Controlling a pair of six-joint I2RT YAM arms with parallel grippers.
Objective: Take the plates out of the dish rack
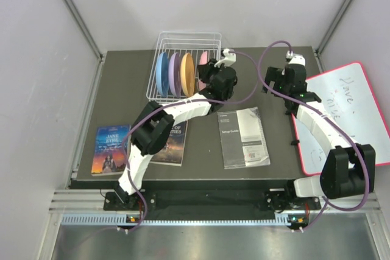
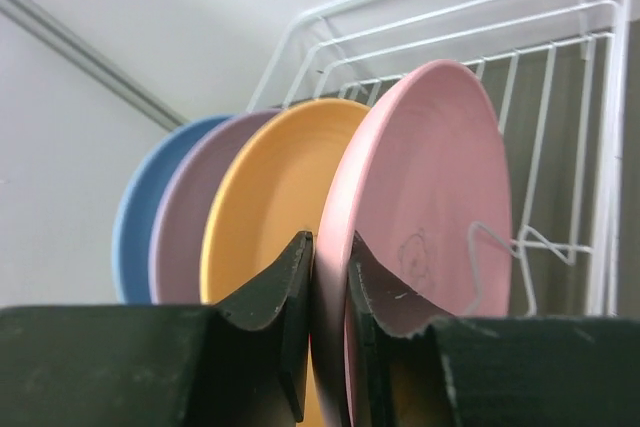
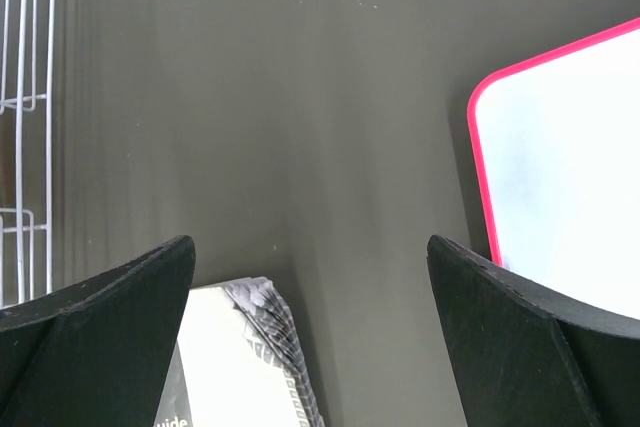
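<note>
The white wire dish rack (image 1: 186,39) stands at the table's back, left of centre. Four plates stand on edge in it: light blue (image 1: 162,74), lilac (image 1: 175,74), orange-tan (image 1: 187,72) and pink (image 1: 203,59). My left gripper (image 1: 211,72) is at the rack's right side, shut on the pink plate's rim. In the left wrist view the gripper (image 2: 332,242) pinches the pink plate (image 2: 430,177), with the orange-tan plate (image 2: 270,187), lilac plate (image 2: 185,217) and light blue plate (image 2: 135,207) behind and the rack (image 2: 560,57) around them. My right gripper (image 1: 277,80) (image 3: 310,247) is open and empty over bare table.
A pink-edged whiteboard (image 1: 347,114) (image 3: 570,177) lies at the right. A setup guide booklet (image 1: 242,137) (image 3: 235,367) lies in the middle. Two books (image 1: 109,148) (image 1: 173,141) lie at the front left. The rack's right edge (image 3: 25,97) shows in the right wrist view.
</note>
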